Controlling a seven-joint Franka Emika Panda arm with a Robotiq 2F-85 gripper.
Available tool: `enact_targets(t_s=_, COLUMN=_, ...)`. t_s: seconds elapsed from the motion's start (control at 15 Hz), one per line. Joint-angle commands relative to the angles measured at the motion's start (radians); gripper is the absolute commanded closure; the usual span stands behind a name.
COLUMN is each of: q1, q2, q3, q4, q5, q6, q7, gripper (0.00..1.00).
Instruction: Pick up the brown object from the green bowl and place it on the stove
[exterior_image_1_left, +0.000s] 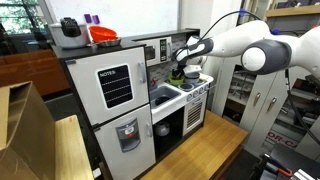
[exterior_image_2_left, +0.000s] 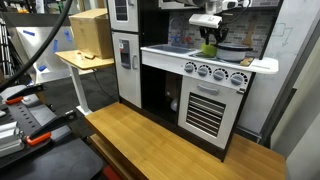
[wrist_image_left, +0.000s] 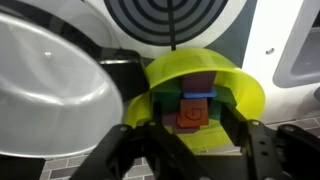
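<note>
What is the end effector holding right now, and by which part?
Nothing yet. The end effector is open, with its fingers on either side of the brown block, which lies loose in the green bowl.

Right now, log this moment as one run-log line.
phase: pre-grasp | jaws: open, flanking brown object | brown object: in green bowl | green bowl: on stove, beside silver bowl

2 exterior views share the stove (exterior_image_1_left: 192, 100) (exterior_image_2_left: 205, 95); wrist view looks closely down.
</note>
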Motion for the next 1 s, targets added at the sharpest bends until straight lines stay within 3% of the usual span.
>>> enact_targets(t_s=0.0, q1=-0.016, q2=0.037, q3=0.016, q4=0.075, q5=-0.015, q6=-0.057, q7=0.029, gripper=0.67)
enact_targets(t_s=0.27, q1=-0.002, q2=0.045, q3=-0.003, q4=0.092, q5=-0.003, q6=-0.075, q7=0.029, gripper=0.95)
enact_targets(t_s=0.6, q1=0.002, q2=0.034, q3=0.003, q4=0.084, q5=-0.003, q6=-0.086, q7=0.009, gripper=0.93)
enact_targets(t_s=0.93, q1=0.004, q2=-0.011, q3=0.002, q4=0.021, q5=0.001, q6=-0.008, q7=0.001, gripper=0.93)
